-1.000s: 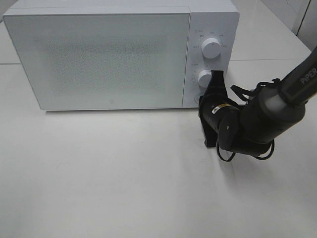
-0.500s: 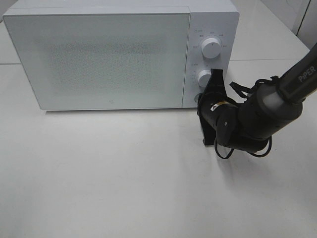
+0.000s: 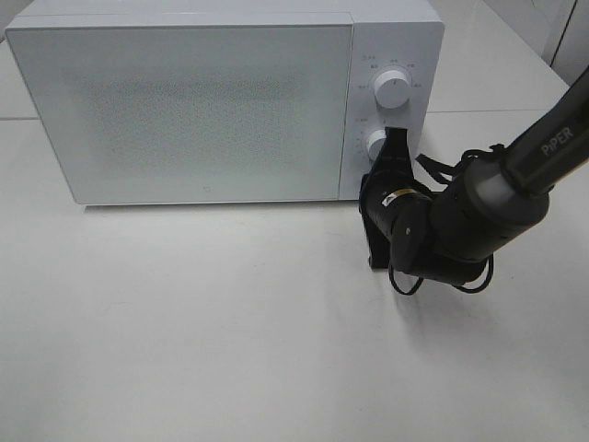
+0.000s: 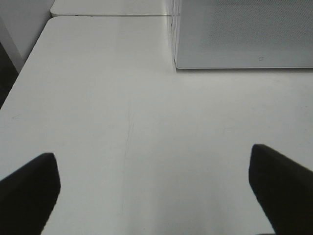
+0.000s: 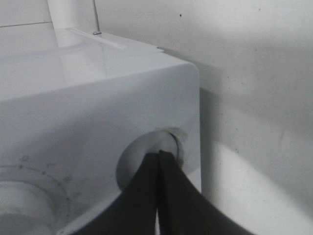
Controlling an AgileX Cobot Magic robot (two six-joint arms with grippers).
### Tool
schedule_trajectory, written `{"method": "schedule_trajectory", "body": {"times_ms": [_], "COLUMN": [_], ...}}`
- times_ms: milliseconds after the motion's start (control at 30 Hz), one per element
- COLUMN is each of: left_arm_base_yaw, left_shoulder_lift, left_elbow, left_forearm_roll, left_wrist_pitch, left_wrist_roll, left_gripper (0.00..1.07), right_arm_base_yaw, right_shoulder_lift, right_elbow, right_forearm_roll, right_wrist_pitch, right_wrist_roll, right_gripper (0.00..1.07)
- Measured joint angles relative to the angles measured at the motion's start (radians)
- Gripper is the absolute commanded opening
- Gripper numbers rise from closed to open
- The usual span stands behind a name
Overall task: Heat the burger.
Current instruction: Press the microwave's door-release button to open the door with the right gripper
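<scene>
Right end effector (image 5: pixel 159 157) edged left, hiding button (image 5: pixel 134 159)

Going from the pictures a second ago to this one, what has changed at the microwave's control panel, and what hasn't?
The right gripper, shut, has moved left and a little up against the microwave's control panel. It now partly hides the lower dial, and its tips sit at the round button below that dial. Nothing was taken hold of or let go. The microwave has not moved and its door is still closed.
</scene>
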Motion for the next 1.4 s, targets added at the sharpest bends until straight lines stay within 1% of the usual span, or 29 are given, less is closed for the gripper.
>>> {"method": "schedule_trajectory", "body": {"times_ms": [433, 633, 767, 800, 867, 900, 933, 1000, 1167, 1400], "left_arm_base_yaw": [0.000, 0.000, 0.000, 0.000, 0.000, 0.000, 0.000, 0.000, 0.000, 0.000], "left_shoulder_lift": [0.000, 0.000, 0.000, 0.000, 0.000, 0.000, 0.000, 0.000, 0.000, 0.000], "left_elbow": [0.000, 0.000, 0.000, 0.000, 0.000, 0.000, 0.000, 0.000, 0.000, 0.000], "left_forearm_roll": [0.000, 0.000, 0.000, 0.000, 0.000, 0.000, 0.000, 0.000, 0.000, 0.000], "left_wrist_pitch": [0.000, 0.000, 0.000, 0.000, 0.000, 0.000, 0.000, 0.000, 0.000, 0.000], "left_wrist_roll": [0.000, 0.000, 0.000, 0.000, 0.000, 0.000, 0.000, 0.000, 0.000, 0.000], "left_gripper": [1.00, 1.00, 1.00, 1.00, 1.00, 1.00, 1.00, 1.00, 1.00, 1.00], "right_arm_base_yaw": [0.009, 0.014, 0.020, 0.021, 0.022, 0.030, 0.030, 0.038, 0.043, 0.044], "right_shoulder_lift": [0.006, 0.013, 0.037, 0.047, 0.051, 0.059, 0.059, 0.068, 0.069, 0.069], "right_elbow": [-0.011, -0.016, -0.043, -0.064, -0.071, -0.085, -0.085, -0.103, -0.112, -0.116], "right_forearm_roll": [0.042, 0.062, 0.094, 0.122, 0.132, 0.162, 0.162, 0.201, 0.230, 0.239], "right_wrist_pitch": [-0.003, -0.037, -0.047, -0.046, -0.042, -0.044, -0.044, -0.042, -0.038, -0.033], "right_wrist_roll": [-0.009, -0.016, -0.022, -0.029, -0.033, -0.045, -0.045, -0.060, -0.078, -0.087], "right_gripper": [0.00, 0.00, 0.00, 0.00, 0.00, 0.00, 0.00, 0.00, 0.00, 0.00]}}
